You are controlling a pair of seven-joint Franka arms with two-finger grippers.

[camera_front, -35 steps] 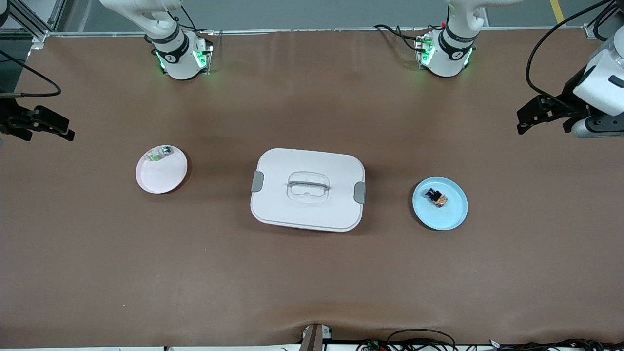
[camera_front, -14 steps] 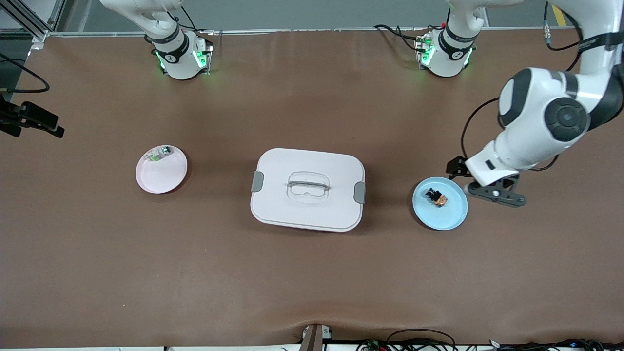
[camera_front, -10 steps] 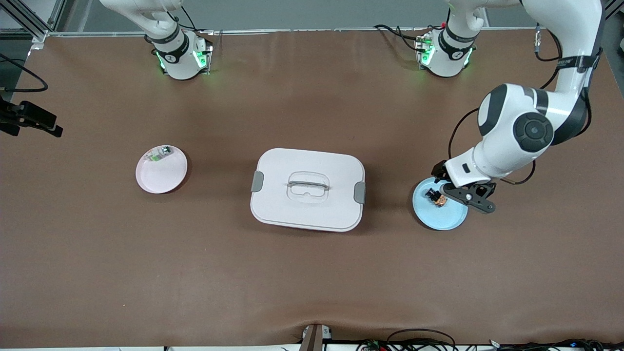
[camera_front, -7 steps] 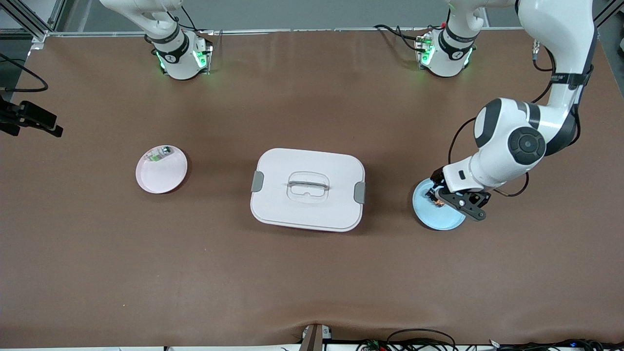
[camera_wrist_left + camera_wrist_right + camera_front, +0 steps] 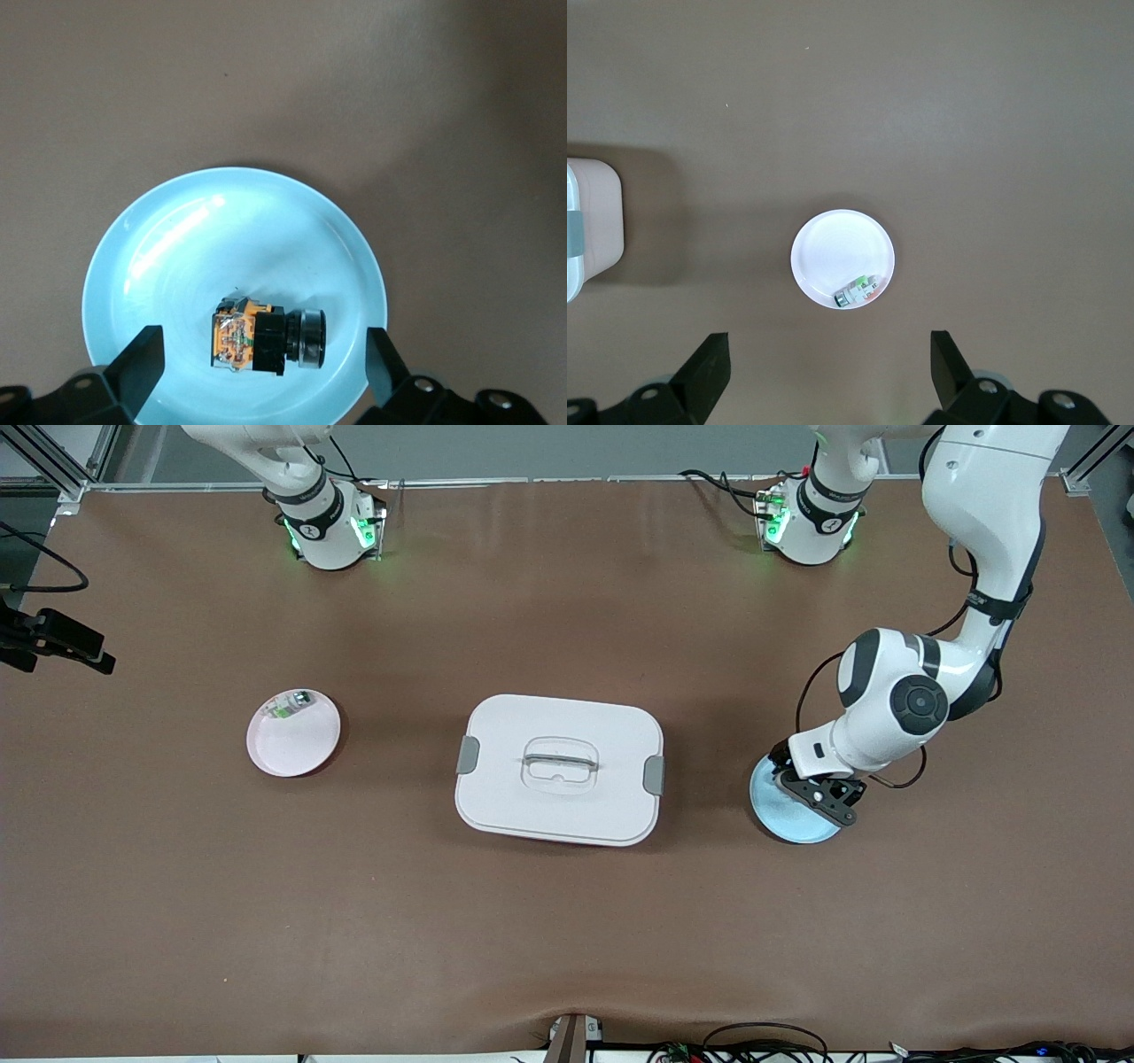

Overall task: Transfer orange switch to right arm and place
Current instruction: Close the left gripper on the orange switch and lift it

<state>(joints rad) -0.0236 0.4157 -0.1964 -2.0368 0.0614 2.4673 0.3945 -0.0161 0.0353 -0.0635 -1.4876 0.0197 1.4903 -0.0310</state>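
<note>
Front view shows the left gripper low over the light blue plate, which sits toward the left arm's end of the table, about midway between the base edge and the camera edge. That view hides the plate's contents under the gripper body. Left wrist view gives the detail: the orange switch lies on its side in the blue plate, untouched, with its coppery end pointing one way and its dark round end the other. The left gripper's fingers are spread wide, one on each side of the switch, well clear of it and not pinching anything.

At the table's middle stands a white lidded box with grey side clips and a clear handle on its lid. Toward the right arm's end of the table rests a pale pink plate, holding a small white-and-green part near the rim that faces the robot bases.

The right gripper waits high at the right arm's end edge of the table, over the edge strip. Right wrist view looks down on the pink plate with the white-and-green part in it, and on a corner of the white box. Its fingers stand wide apart and hold nothing.
</note>
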